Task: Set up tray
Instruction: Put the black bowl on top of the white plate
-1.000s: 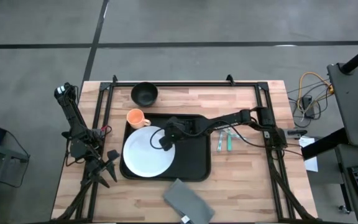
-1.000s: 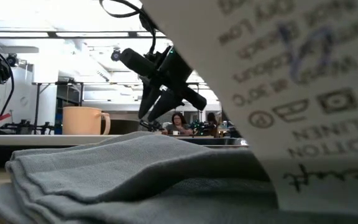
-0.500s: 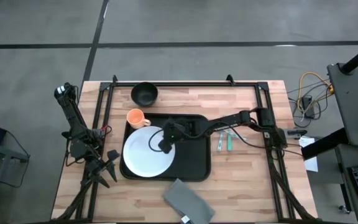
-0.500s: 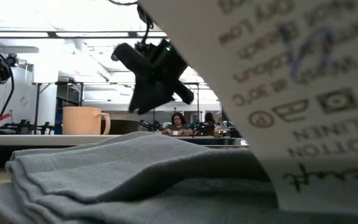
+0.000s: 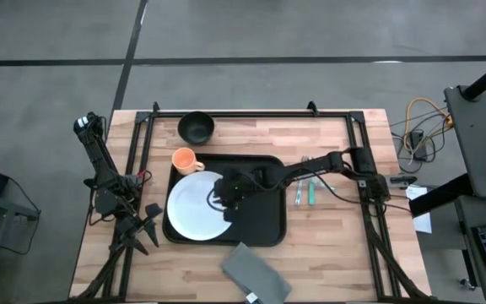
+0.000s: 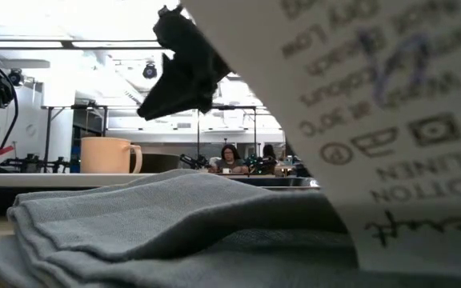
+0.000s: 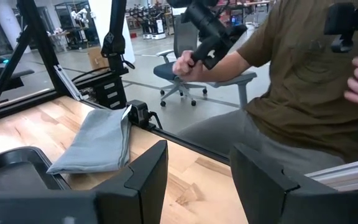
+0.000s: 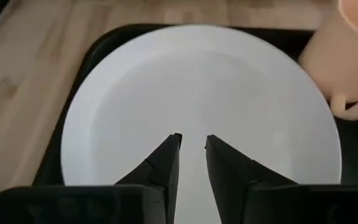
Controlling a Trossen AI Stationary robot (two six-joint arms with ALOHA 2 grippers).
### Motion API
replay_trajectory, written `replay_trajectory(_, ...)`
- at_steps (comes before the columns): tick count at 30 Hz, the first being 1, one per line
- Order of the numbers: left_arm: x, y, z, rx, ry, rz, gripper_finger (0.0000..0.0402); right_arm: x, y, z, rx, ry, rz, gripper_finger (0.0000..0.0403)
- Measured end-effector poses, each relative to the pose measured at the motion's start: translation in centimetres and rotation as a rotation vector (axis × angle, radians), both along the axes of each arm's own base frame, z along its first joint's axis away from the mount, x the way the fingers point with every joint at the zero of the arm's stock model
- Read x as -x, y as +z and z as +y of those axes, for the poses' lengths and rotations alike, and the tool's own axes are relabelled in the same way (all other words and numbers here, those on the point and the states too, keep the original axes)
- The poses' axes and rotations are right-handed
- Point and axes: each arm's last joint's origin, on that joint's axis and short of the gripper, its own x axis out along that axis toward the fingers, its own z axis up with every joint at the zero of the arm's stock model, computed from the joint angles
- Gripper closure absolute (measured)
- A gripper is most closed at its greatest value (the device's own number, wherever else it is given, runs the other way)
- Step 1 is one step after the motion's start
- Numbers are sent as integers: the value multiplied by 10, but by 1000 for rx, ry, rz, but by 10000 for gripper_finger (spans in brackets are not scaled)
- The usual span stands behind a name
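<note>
Centre of high view: black tray [image 5: 264, 221] holds white plate [image 5: 197, 209]; right gripper [image 5: 223, 201] over plate's right rim, fingers narrowly apart, holding nothing. Left gripper [image 5: 146, 226] parked lower left, fingers partly open.

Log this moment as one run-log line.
right gripper: over white plate, holding nothing | plate: on tray | left gripper: open, parked at table's left edge

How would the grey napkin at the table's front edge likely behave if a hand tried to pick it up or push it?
The grey napkin is folded cloth in soft layers, so it would probably droop and unfold if lifted by one edge. It looks thin and light, likely bunching or sliding on the wooden table when pushed. It lies flat and is neither fragile nor apt to roll.
</note>
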Motion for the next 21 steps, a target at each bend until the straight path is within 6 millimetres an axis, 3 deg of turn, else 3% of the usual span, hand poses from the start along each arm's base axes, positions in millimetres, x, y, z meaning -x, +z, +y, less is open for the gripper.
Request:
replay_trajectory(4, 0, -2, 0, -9, -1, 5, 246, 16, -2, -16, -24, -20, 34, 329)
replay_trajectory(8, 0, -3, 0, -10, 0, 6, 246, 48, -3, -23, -50, -57, 40, 323)
replay_trajectory(16, -1, -1, 1, -136, 0, -143, 246, 129, -2, -8, -79, 24, -329, 317)
replay_trajectory(21, -7, 7, 7, -242, 268, -302, 246, 170, -7, -6, -73, 48, -377, 325)
